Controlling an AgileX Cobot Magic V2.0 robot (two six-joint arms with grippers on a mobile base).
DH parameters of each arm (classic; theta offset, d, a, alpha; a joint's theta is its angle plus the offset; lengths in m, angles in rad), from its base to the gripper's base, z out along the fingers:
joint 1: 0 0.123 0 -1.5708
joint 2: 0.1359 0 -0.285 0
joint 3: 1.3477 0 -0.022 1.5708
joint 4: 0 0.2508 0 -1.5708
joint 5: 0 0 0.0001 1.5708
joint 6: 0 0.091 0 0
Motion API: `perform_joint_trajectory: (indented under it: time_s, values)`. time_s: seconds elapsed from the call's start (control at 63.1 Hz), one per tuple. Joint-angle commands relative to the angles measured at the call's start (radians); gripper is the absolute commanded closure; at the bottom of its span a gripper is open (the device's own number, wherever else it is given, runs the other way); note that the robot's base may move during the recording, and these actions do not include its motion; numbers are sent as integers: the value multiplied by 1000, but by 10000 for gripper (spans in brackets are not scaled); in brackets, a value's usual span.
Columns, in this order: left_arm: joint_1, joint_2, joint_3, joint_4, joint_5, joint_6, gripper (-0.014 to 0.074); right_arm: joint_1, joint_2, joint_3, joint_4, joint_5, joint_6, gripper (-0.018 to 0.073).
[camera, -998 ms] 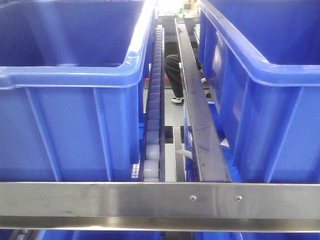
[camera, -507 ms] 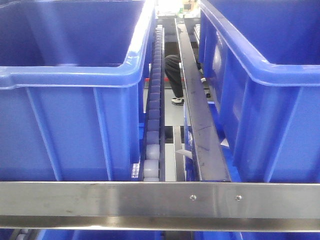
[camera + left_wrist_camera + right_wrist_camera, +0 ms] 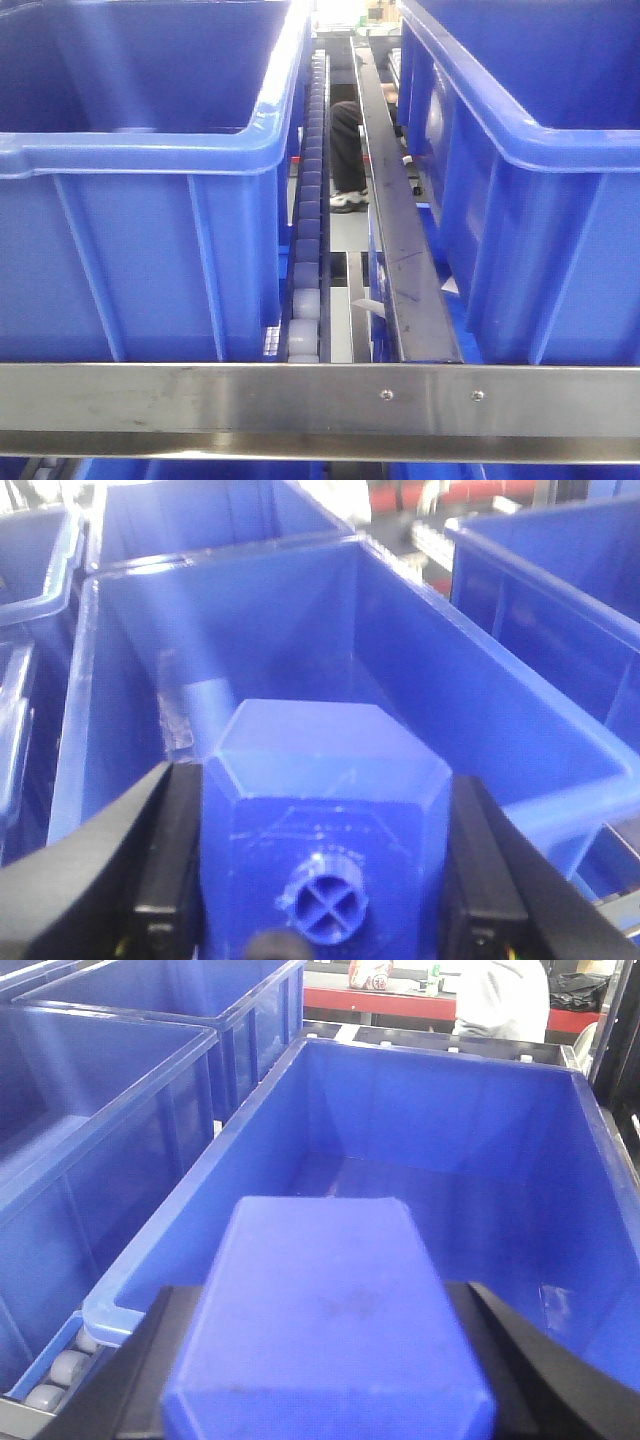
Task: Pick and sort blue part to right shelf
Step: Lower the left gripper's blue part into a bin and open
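Front view: I am looking along the right shelf point(image 3: 200, 400), a steel-framed rack. Its steel front bar point(image 3: 520, 410) crosses the bottom of the view, with two screws point(image 3: 386, 396) right of centre. Two large blue bins sit on the rack. The left bin point(image 3: 150, 150) and the right bin point(image 3: 560, 145) both show thick rims. Between them run a white-and-blue roller track point(image 3: 308, 230) and a dark metal rail point(image 3: 395, 230), side by side. Through the gap, a person's dark trouser leg point(image 3: 345, 140) and pale shoe point(image 3: 345, 203) show on the floor beyond. Neither arm appears in this view.

Left wrist view: the left gripper point(image 3: 325, 900) is closed on a blue part with a cross-shaped boss point(image 3: 320, 780). One black finger point(image 3: 170, 880) presses each side. The part hangs above a long blue bin point(image 3: 560, 770). Something pale blue lies on the bin floor behind the part; I cannot tell what it is.

Right wrist view: the right gripper point(image 3: 320, 1390) is clamped on a blue block part point(image 3: 320, 1320), with a black finger point(image 3: 150, 1360) at each side. The block is above the near end of a deep blue bin point(image 3: 180, 1250). White rollers point(image 3: 60, 1375) show just outside the bin's near left corner. Beyond the bin, a person in a pale top point(image 3: 500, 995) stands beside a red bench point(image 3: 400, 1005).
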Motion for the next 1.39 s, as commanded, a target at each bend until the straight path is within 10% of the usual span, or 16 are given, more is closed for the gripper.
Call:
perform_joint_trajectory:
  time_s: [0.0, 0.713, 1.172, 1.378]
  values:
    - [-5, 151, -129, -8, -85, -6, 293, -1, 18, -27, -11, -98, -10, 293]
    - [116, 1241, -634, -82, -89, -68, 293, -1, 18, -27, -11, -98, -10, 293]
    - [116, 1499, -713, -82, -82, -66, 286, -1, 18, -27, -11, -98, -10, 293]
    - [116, 1499, -714, -76, -84, -64, 41, -1, 18, -27, -11, -98, -10, 293]
